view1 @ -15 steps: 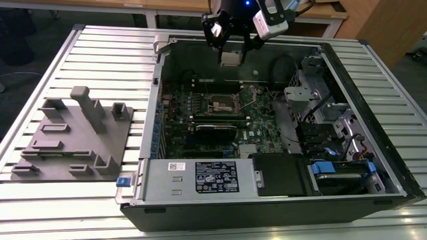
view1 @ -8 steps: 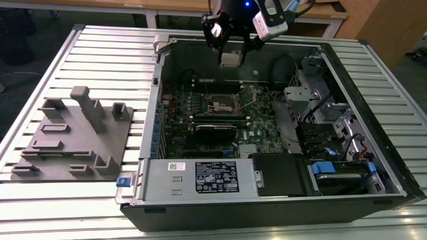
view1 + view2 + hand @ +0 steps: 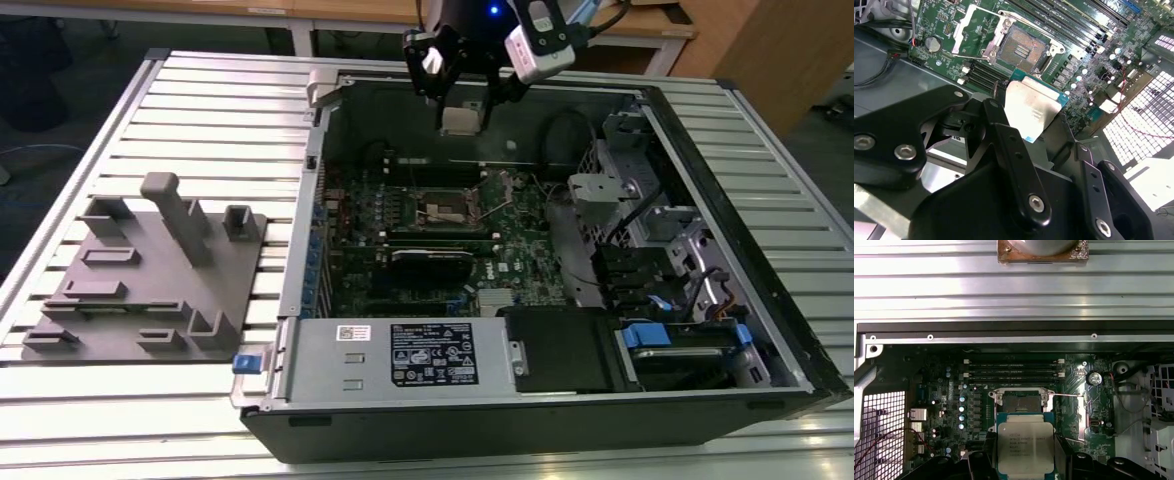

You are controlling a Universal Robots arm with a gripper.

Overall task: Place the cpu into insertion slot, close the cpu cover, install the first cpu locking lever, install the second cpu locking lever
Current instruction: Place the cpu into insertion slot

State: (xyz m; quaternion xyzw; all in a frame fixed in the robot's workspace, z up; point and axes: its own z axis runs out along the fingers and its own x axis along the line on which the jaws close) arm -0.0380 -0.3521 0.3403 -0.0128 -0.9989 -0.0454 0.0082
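My gripper (image 3: 461, 104) hangs over the back of the open computer case (image 3: 310, 200), shut on the cpu (image 3: 461, 120). In both wrist views the cpu (image 3: 1030, 107) (image 3: 1025, 446) is a flat silver-grey square on a blue base, pinched at its two sides by the black fingers (image 3: 1004, 135) (image 3: 979, 462). Below it the insertion slot (image 3: 1021, 47) (image 3: 1020, 402) (image 3: 443, 210) lies bare, with a dark centre and a silvery rim. The cpu cover (image 3: 960, 27) is swung open to one side of the slot. The cpu is held well above the board, apart from the slot.
The case sits on a slatted metal table (image 3: 214, 100). A grey fixture block (image 3: 147, 280) with posts stands on the exterior view's left. Inside the case are a black expansion card (image 3: 430, 262), memory slots (image 3: 1014, 370), cables and drive bays (image 3: 667, 250), and a grey power supply (image 3: 400, 355).
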